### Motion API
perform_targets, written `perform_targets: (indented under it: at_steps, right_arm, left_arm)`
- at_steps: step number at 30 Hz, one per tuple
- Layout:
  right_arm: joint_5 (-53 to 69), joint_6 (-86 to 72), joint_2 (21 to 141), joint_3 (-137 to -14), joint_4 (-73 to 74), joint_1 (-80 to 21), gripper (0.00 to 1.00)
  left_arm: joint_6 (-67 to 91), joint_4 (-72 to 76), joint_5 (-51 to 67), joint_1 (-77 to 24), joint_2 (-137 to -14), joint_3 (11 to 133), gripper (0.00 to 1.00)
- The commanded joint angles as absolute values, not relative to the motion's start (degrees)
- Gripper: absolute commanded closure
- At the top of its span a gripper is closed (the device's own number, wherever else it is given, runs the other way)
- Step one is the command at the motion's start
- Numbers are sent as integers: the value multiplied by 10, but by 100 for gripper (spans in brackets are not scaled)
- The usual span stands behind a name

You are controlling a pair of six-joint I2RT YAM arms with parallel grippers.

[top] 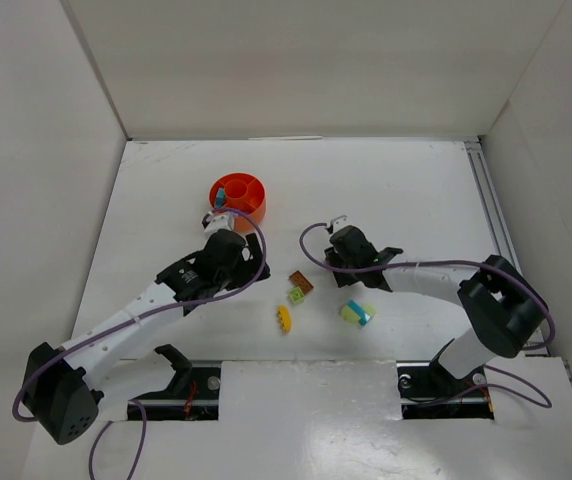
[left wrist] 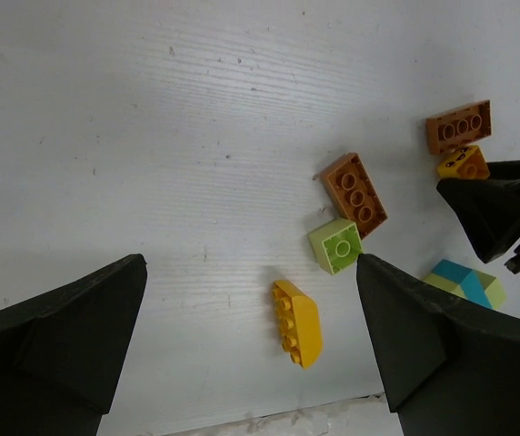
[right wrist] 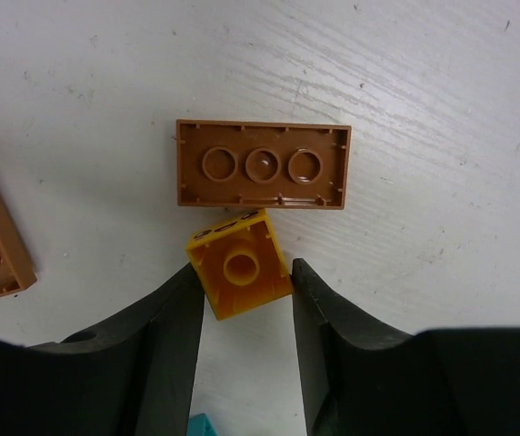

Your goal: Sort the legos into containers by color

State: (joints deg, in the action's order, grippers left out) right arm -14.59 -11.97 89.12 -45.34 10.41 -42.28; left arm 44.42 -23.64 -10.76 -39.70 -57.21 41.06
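The right claw (right wrist: 245, 272) is pinching an orange-yellow brick (right wrist: 240, 263), one finger on each side. As far as I can see both fingers touch it, so I'd call this the grasp of one pick. The brick sits on the tabletop (right wrist: 442, 109) right at the claw's tips, and its far edge touches a brown brick (right wrist: 262, 164) lying just ahead of the claw.

The left claw (left wrist: 251, 263) hangs spread wide and holds nothing. A yellow brick (left wrist: 296, 322) lies on the tabletop under its gap, with a lime green brick (left wrist: 337, 245) just beyond.

The orange-red dish (top: 254, 210) stands well apart from the right claw, off to its left, close by the left arm.

Next, I reckon, comes a straight lift that leaves the brown neighbour where it lies. After that the brick needs carrying across to a compartment free of other colours. A cyan piece (top: 222, 193) sits in the dish, though I cannot tell in which compartment.
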Motion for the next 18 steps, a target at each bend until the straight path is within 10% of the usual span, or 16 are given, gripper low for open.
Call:
perform_targets:
  at_steps: [1,18]
  right_arm:
    - [-143,-93,867,-472,71,-432,77]
    - [-5,76,953,-763,71,-437,81]
  left_arm:
    - [439,-249,-137,-399,-576,447,0]
    - [511,-305,-161,-234,-492,421,0]
